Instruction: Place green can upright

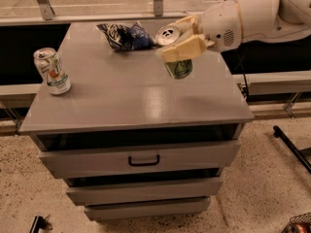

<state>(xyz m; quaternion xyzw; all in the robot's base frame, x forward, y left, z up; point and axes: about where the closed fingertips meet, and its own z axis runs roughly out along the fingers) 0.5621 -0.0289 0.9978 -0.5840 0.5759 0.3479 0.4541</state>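
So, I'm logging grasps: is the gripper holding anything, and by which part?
The gripper, above the right side of the grey cabinet top, holds the mottled green aluminium drink can around its middle; the can is tilted, silver top pointing up-left.

Partial occlusion
The middle of the green can [179, 70] is covered by the gripper [174, 41] clasping it above the cabinet [121, 98].

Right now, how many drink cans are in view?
2. The mottled green aluminium can is gripped, tilted, in the robot's hand above the grey cabinet top, right rear. The whitish-silver can with an orange band stands upright near the left edge. The drawers could hide more.
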